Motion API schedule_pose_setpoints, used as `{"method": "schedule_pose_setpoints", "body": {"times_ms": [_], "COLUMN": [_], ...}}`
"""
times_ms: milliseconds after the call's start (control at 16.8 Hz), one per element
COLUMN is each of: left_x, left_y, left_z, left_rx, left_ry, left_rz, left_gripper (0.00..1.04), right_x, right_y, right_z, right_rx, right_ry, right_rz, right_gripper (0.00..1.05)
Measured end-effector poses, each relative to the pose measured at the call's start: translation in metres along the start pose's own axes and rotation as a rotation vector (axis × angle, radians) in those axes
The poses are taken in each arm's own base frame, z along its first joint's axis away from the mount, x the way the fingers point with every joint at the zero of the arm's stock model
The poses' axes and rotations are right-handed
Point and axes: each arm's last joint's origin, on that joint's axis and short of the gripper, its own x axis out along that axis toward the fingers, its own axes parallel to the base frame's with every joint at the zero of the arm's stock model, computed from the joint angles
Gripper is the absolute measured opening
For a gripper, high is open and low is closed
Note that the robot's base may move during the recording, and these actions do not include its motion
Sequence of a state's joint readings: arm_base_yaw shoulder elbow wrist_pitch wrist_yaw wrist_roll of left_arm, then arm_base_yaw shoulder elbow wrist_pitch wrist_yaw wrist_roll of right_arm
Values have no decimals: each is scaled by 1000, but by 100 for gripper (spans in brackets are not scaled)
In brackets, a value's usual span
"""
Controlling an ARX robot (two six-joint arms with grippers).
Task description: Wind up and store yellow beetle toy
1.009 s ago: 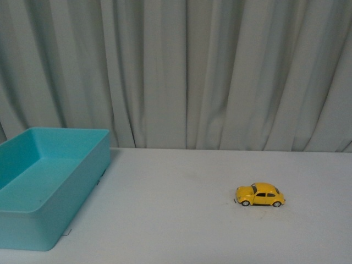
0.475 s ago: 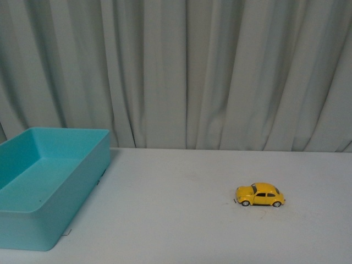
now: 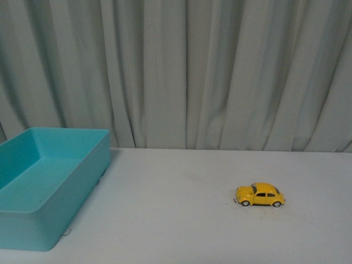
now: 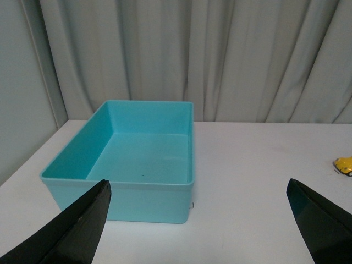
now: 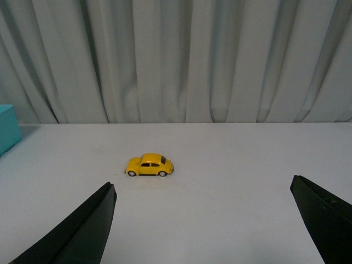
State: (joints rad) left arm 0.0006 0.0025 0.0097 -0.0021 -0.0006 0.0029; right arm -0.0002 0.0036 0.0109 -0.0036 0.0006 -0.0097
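Right gripper (image 5: 202,181) was wide open and empty. Yellow beetle toy (image 5: 149,165) sat on its wheels on the surface (image 5: 236,159), ahead of that gripper, clear of both fingers. Left gripper (image 4: 198,182) was open too, holding nothing, with the teal bin (image 4: 118,184) just ahead. The toy was outside the bin.

The yellow beetle toy (image 3: 260,194) is glossy, the teal bin (image 3: 82,184) smooth plastic, the table (image 3: 176,231) matt.
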Motion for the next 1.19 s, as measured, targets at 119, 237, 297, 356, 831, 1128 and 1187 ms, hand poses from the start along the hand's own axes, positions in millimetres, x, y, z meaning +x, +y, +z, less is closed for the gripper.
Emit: {"method": "schedule_pose_setpoints", "body": {"times_ms": [119, 237, 297, 356, 831, 1128, 1187], "left_x": [0, 0, 0, 0, 0, 0, 0], "left_y": [0, 0, 0, 0, 0, 0, 0], "left_z": [0, 0, 0, 0, 0, 0, 0], "left_rx": [0, 0, 0, 0, 0, 0, 0], "left_ry": [0, 0, 0, 0, 1, 0, 1], "left_rz": [0, 0, 0, 0, 0, 0, 0], "left_gripper": [98, 98, 98, 98, 98, 98, 98], "right_x": [0, 0, 0, 0, 0, 0, 0], "right_y": [0, 0, 0, 0, 0, 0, 0], "right_z": [0, 0, 0, 0, 0, 0, 0], "right_rx": [0, 0, 0, 0, 0, 0, 0], "right_ry": [0, 0, 0, 0, 0, 1, 1], "right_rz": [0, 0, 0, 0, 0, 0, 0], "right_gripper": [98, 98, 98, 98, 98, 98, 98]}}
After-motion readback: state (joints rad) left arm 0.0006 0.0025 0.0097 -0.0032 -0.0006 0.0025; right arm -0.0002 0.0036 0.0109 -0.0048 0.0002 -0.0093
